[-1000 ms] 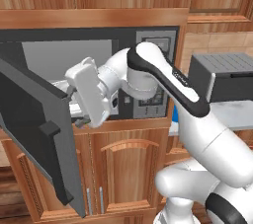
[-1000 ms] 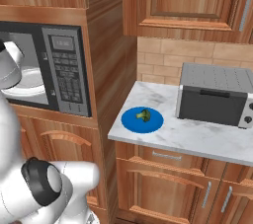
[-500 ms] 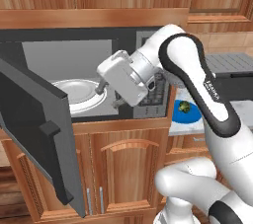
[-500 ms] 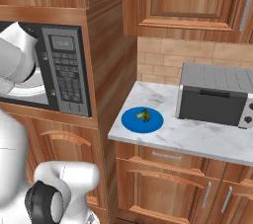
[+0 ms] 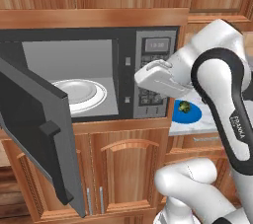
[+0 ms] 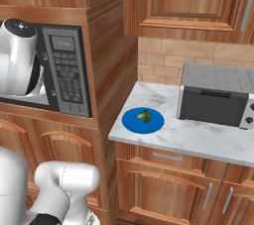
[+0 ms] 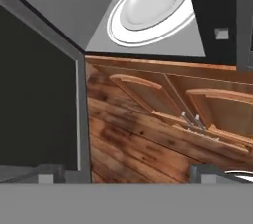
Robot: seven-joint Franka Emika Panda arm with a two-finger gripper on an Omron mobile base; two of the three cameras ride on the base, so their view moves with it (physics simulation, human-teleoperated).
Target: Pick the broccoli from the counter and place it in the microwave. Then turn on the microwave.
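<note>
The broccoli (image 6: pixel 144 116) is a small dark-green floret lying on a blue plate (image 6: pixel 132 121) on the marbled counter (image 6: pixel 193 137); it also shows as the broccoli (image 5: pixel 184 106) just right of my hand. The microwave (image 5: pixel 99 72) stands with its door (image 5: pixel 42 134) swung wide to the left, and a white plate (image 5: pixel 79 93) sits inside. My gripper (image 5: pixel 142 76) hovers in front of the keypad (image 5: pixel 150 77), left of the broccoli and apart from it. In the hand view its fingertips (image 7: pixel 49 172) stand far apart with nothing between them, so it is open.
A grey toaster oven (image 6: pixel 217 95) stands on the counter right of the blue plate. Wooden cabinet doors (image 5: pixel 128 168) lie below the microwave, more cabinets above. The open door juts out at the lower left. A wooden side wall (image 6: pixel 106 70) separates microwave and counter.
My arm has drawn back from the microwave opening and swung right; the hand now sits before the keypad. The broccoli has stayed on the blue plate.
</note>
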